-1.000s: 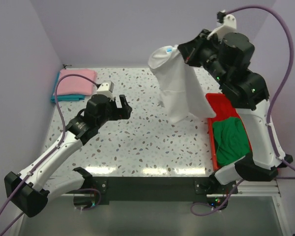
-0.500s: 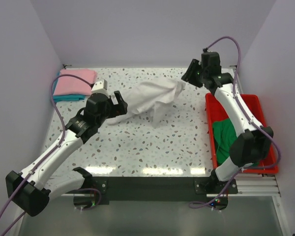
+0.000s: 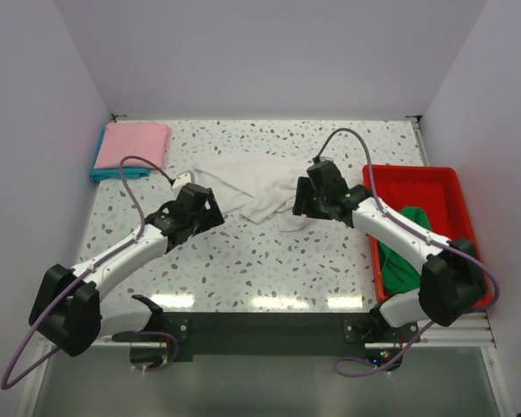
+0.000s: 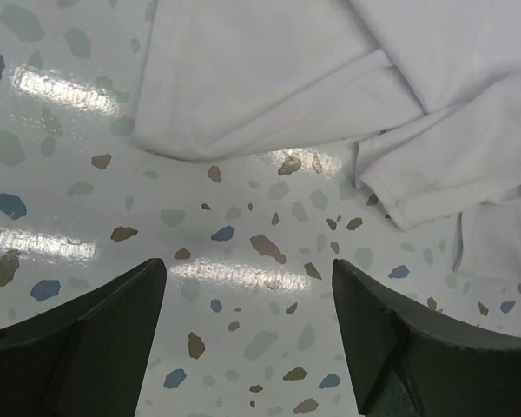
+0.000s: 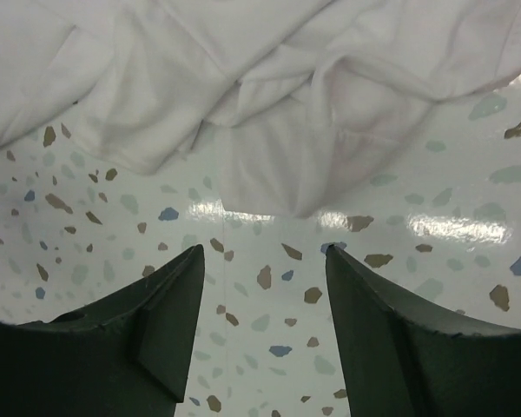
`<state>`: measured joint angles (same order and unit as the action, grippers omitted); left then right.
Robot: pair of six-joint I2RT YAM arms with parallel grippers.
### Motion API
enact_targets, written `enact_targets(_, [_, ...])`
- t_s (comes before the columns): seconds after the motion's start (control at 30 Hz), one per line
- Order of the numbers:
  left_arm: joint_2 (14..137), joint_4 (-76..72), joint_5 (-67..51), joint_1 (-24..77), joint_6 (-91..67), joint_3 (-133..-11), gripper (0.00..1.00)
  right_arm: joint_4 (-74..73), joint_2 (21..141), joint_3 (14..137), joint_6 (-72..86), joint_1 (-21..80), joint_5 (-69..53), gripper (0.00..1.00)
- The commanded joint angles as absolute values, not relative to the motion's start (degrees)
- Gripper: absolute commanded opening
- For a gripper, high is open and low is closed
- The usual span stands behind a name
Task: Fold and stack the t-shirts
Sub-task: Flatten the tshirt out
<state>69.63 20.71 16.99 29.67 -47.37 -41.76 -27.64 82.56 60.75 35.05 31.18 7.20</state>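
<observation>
Since half a second ago the white t-shirt (image 3: pixel 243 184) has left the right gripper (image 3: pixel 297 205) and dropped; it now lies rumpled on the table (image 3: pixel 269 261), centre-far; right arm has come down low at the shirt's right edge. Right gripper released, fingers spread, nothing between them but speckled tabletop; cloth hem just ahead of the tips in the right wrist view. Left gripper (image 3: pixel 214 207) likewise spread and empty, just short of the shirt's left edge; bare table between its fingers. Pink t-shirt (image 3: pixel 135 143) folded at far-left corner, atop the teal t-shirt (image 3: pixel 104 174). Green t-shirt (image 3: pixel 397 277) bunched in the red tray (image 3: pixel 412 174), right side.
</observation>
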Motion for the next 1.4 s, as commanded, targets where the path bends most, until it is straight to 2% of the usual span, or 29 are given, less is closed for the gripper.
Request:
enact_targets(0.0, [71.71, 18.37, 23.01, 28.31, -54.12, -43.15, 0.81, -20.49, 81.47, 56.35, 41.12, 34.01, 12.39, 0.60])
enact_targets(0.13, [75.40, 17.32, 22.77, 24.71, -58.44, -44.12, 0.80, -17.67, 84.28, 55.20, 44.38, 37.35, 14.24, 0.60])
enact_targets(0.43, [83.40, 11.34, 19.69, 19.25, -63.89, -44.73, 0.77, -11.07, 84.72, 50.18, 47.64, 37.35, 17.40, 0.60])
enact_targets(0.67, [90.78, 9.84, 19.25, 19.07, -64.77, -47.81, 0.66, -8.79, 86.57, 48.52, 48.60, 37.00, 20.38, 0.60])
enact_targets(0.77, [92.63, 9.67, 19.68, 19.07, -64.78, -48.69, 0.60, -8.00, 87.97, 48.34, 48.52, 36.39, 20.57, 0.61])
enact_targets(0.8, [92.98, 9.75, 20.12, 19.07, -64.69, -49.13, 0.53, -8.00, 88.41, 48.43, 48.52, 36.30, 20.48, 0.61])
enact_targets(0.87, [93.95, 9.84, 20.48, 19.07, -64.08, -49.66, 0.47, -7.56, 89.73, 48.34, 48.69, 36.30, 20.48, 0.61])
enact_targets(1.0, [94.22, 10.11, 20.66, 18.90, -62.85, -51.06, 0.20, -6.77, 92.28, 49.56, 48.52, 35.68, 21.44, 0.61])
enact_targets(1.03, [94.13, 10.37, 20.65, 18.72, -62.49, -51.41, 0.15, -7.03, 93.07, 50.09, 48.25, 35.51, 21.36, 0.55])
enact_targets(1.07, [93.43, 11.50, 20.74, 18.29, -61.53, -52.20, 0.11, -7.73, 93.95, 50.62, 47.99, 35.25, 21.18, 0.43])
enact_targets(1.1, [92.73, 12.21, 20.92, 18.11, -60.91, -52.64, 0.03, -8.08, 93.87, 51.23, 47.64, 34.90, 20.14, 0.29])
enact_targets(1.13, [91.94, 12.83, 21.44, 17.93, -60.13, -53.08, 0.00, -8.52, 93.43, 51.41, 47.29, 33.94, 19.87, 0.05])
enact_targets(1.17, [89.41, 14.75, 23.19, 17.41, -58.81, -53.78, 0.00, -9.74, 90.99, 51.59, 47.02, 33.40, 19.78, 0.00])
enact_targets(1.37, [76.50, 21.08, 26.89, 14.07, -52.32, -56.16, 0.00, -20.54, 76.75, 55.72, 42.11, 27.78, 18.37, 0.00])
